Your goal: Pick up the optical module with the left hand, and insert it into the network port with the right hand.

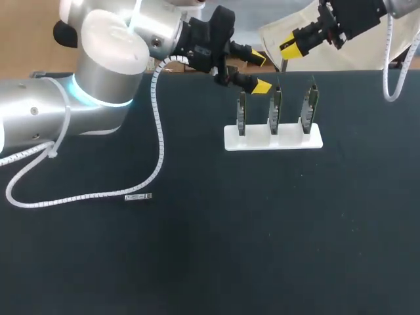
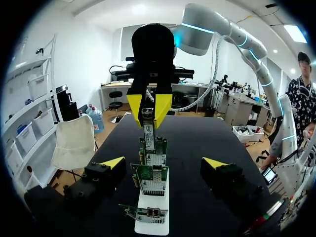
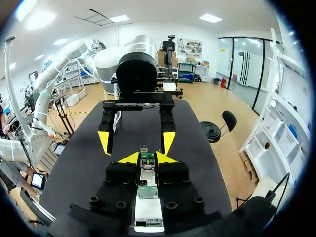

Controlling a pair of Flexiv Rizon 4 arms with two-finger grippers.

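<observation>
A black bench (image 1: pixel 262 249) with 2 robot arms reaching over its far side. The optical module (image 1: pixel 138 196), as I judge it, is the small silver oblong lying flat on the bench, well apart from both arms and just beside a loop of white spiral-wrapped cable (image 1: pixel 157 144) that trails from the left arm.

Farther back stands a white stand (image 1: pixel 272 139) holding 3 network cards (image 1: pixel 275 108) upright in a row. The left tool (image 1: pixel 259 72) hovers at the near end of that row, its yellow-tipped fingers spread wide and holding nothing. The right tool (image 1: pixel 291 46) hangs above the far end of the row. It grips something: from the left wrist a small silver piece (image 2: pixel 147 122) shows between its fingers.

The module looks light, stiff and metal-skinned, so probably smooth and apt to slip or skid when nudged. It sits very low, so the fingers would need to come down almost to the bench surface. The safest hold seems to be across its 2 long sides, near one end, leaving the other end free for the handover. The cards look thin and fragile.
</observation>
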